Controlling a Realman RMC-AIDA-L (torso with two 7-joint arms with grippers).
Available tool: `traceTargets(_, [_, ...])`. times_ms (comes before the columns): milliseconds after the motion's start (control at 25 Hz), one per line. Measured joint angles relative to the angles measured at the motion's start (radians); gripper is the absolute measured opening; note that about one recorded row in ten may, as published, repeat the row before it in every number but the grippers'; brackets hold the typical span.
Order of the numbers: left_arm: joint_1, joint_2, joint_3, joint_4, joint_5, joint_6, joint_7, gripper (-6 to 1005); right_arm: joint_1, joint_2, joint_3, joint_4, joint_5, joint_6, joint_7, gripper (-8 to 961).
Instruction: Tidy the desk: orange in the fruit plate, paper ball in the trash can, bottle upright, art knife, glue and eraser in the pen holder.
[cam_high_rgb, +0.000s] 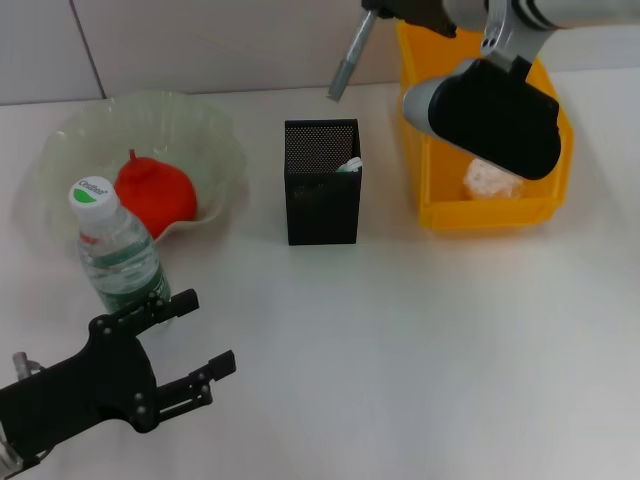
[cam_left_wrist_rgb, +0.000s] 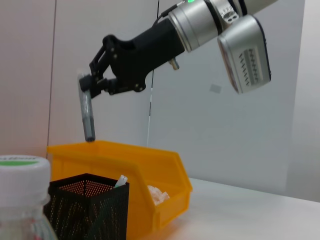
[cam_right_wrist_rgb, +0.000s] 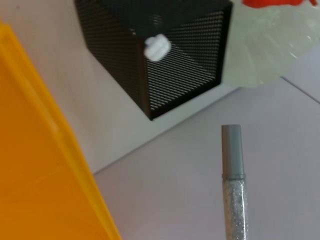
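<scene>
- Grey glue stick (cam_high_rgb: 347, 62) pinched in closed right gripper (cam_left_wrist_rgb: 90, 85), raised at top centre of head view, above black mesh pen holder (cam_high_rgb: 321, 195).
- Left gripper (cam_high_rgb: 195, 340) lower left, fingers spread, beside upright bottle (cam_high_rgb: 118, 250).

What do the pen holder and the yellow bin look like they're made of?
Pen holder: probably black metal mesh, matte; fine perforations show light through its walls. Bin: likely moulded plastic, smooth with a slight sheen and uniform yellow-orange colour.
</scene>
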Motion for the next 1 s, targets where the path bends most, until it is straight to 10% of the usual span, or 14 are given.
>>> traceTargets(1000, [0.006, 0.000, -0.003, -0.034, 0.001, -0.011, 0.029, 802, 0.042, 0.000, -0.060, 0.179, 0.004, 0.121, -0.040, 121])
